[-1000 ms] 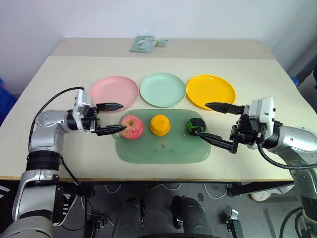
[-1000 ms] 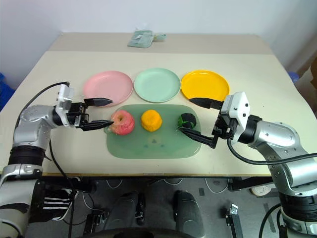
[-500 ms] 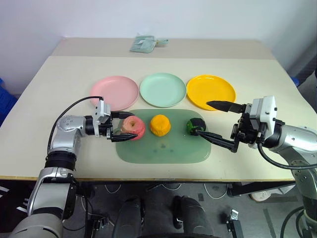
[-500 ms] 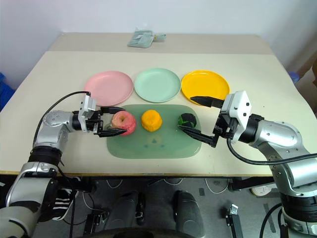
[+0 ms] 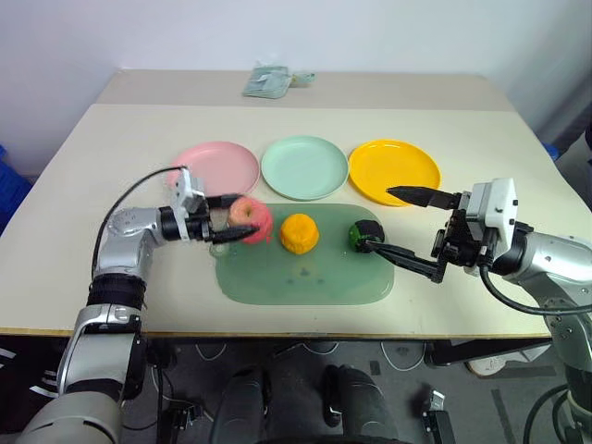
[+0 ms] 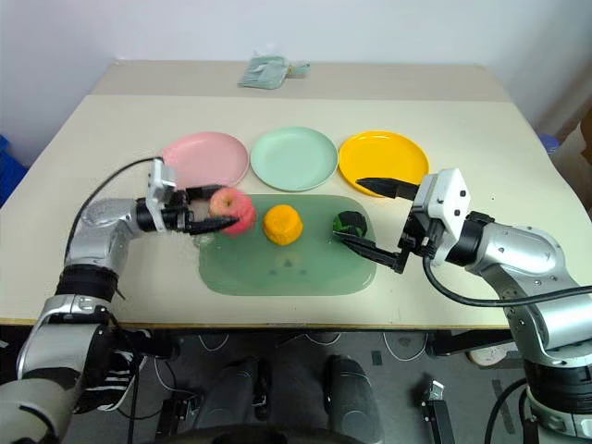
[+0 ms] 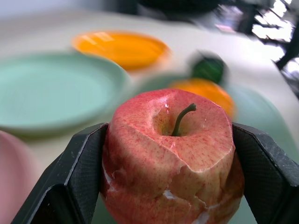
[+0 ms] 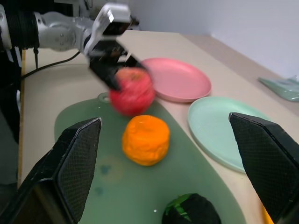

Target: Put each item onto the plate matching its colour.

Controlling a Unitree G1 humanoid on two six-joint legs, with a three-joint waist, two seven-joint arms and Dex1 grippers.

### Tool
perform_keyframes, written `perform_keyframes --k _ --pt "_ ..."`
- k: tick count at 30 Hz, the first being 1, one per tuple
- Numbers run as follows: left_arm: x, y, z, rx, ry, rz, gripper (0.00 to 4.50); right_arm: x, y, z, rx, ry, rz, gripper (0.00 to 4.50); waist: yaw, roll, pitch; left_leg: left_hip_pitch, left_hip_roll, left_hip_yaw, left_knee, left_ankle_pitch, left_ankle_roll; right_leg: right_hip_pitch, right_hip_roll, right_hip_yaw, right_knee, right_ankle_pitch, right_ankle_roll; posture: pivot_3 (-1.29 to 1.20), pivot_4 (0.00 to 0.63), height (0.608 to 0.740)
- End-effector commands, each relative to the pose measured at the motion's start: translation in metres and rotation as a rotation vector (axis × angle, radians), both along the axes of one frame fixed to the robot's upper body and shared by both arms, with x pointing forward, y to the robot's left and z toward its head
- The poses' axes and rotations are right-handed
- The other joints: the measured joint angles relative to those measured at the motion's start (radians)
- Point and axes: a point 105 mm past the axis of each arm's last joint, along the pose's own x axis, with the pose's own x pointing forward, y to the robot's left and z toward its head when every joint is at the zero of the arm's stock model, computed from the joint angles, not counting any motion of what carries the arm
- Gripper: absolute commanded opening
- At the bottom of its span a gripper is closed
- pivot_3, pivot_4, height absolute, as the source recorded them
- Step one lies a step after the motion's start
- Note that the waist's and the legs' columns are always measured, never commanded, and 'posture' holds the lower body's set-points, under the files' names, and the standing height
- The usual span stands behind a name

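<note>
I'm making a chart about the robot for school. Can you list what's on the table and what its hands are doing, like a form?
apple: pink-red, gripped by the left gripper above the mat's corner near the pink plate
orange fruit: on the green mat
dark green ball: on the mat
pink plate: bare
mint plate: bare
yellow plate: bare
right gripper: open, by the ball, holding nothing
folded cloth: at the table's far edge
</note>
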Motion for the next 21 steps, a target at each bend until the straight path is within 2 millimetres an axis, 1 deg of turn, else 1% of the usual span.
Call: perform_keyframes --k 1,3,6,8,9,14,18,20,21 --pt "0.026 0.024 0.033 -0.059 -0.122 0.238 3.37 0.016 -0.002 0.021 0.056 -0.110 -0.088 4.50 -0.002 0.000 0.000 0.000 0.000 0.000 0.000 0.000 0.000 0.000 0.000 0.000 0.000 0.000 0.000 0.00 0.150 0.740" --pt "0.039 0.033 0.040 -0.066 -0.157 0.357 3.37 0.024 0.001 0.025 0.082 -0.117 -0.108 4.50 -0.003 0.000 0.000 0.001 0.000 0.000 0.000 0.000 0.000 0.000 0.000 0.000 0.001 0.000 0.000 0.00 0.150 0.740" --pt "0.054 0.043 0.040 -0.060 -0.153 0.491 3.37 0.038 0.004 0.029 0.117 -0.150 -0.166 4.50 -0.001 0.000 0.000 0.000 0.000 0.000 0.000 0.000 0.000 0.000 0.001 0.000 0.001 0.000 0.000 0.00 0.150 0.740" --pt "0.062 0.049 0.038 -0.041 -0.158 0.575 3.37 0.049 0.009 0.037 0.174 -0.177 -0.216 4.50 -0.001 0.000 0.000 0.000 0.000 0.001 -0.001 0.000 0.000 0.000 0.001 0.000 0.000 0.000 0.001 0.00 0.150 0.740" --pt "0.065 0.051 0.037 -0.036 -0.167 0.610 3.37 0.051 0.012 0.039 0.182 -0.183 -0.219 4.50 -0.001 0.000 0.000 0.000 0.000 0.001 0.000 0.000 0.000 0.000 0.000 0.000 0.000 0.000 0.001 0.00 0.150 0.740" --pt "0.074 0.058 0.029 -0.015 -0.153 0.704 3.37 0.046 0.018 0.038 0.171 -0.179 -0.175 4.50 0.002 0.000 0.000 -0.001 0.000 0.001 0.000 0.000 0.000 -0.001 0.000 -0.001 0.000 0.000 0.001 0.00 0.150 0.740" --pt "0.076 0.060 0.023 0.010 -0.154 0.735 3.37 0.039 0.018 0.037 0.159 -0.172 -0.152 4.50 -0.001 0.000 0.000 -0.001 0.000 0.001 0.000 0.000 0.000 -0.001 0.000 -0.001 0.000 0.001 0.001 0.00 0.150 0.740" --pt "0.077 0.061 0.018 0.003 -0.116 0.741 3.37 0.037 0.017 0.036 0.155 -0.170 -0.150 4.50 -0.001 0.000 0.000 -0.001 0.000 0.001 0.000 0.000 0.000 -0.001 0.000 -0.001 0.000 0.001 0.001 0.00 0.150 0.740" --pt "0.076 0.058 0.015 -0.021 -0.069 0.699 3.87 0.037 0.016 0.036 0.153 -0.169 -0.152 4.50 -0.001 0.000 0.000 -0.001 0.000 0.001 0.000 0.000 0.000 -0.001 0.000 -0.001 0.000 0.001 0.001 0.00 0.150 0.740"
